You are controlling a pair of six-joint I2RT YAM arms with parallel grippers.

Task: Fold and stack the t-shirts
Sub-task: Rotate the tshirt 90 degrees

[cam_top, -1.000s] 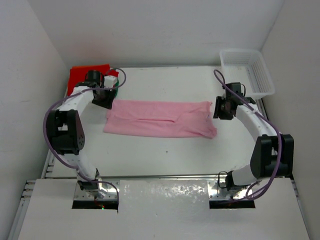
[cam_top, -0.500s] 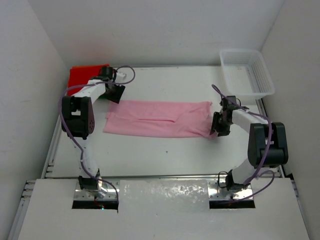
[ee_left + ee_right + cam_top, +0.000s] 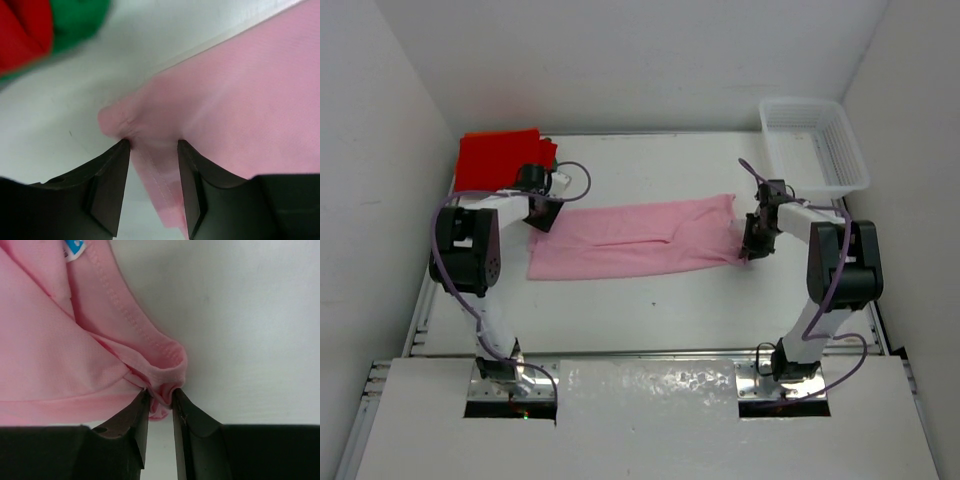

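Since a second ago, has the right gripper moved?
Yes. The right gripper has come toward the near edge and slightly left, farther from the basket, and is pinching the right end of the pink shirt.

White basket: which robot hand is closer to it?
Right. The right gripper pinches the pink t-shirt near the white basket; the left gripper sits across the table, by the red t-shirt.

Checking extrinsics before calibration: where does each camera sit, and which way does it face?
Top external: above and behind the bases, looking down on the table; both arms, left tool and right tool show.
Left wrist: on the left arm, facing along its fingers at the pink t-shirt corner.
Right wrist: on the right arm, its fingers pinching its edge.
Shared: all see the pink t-shirt.
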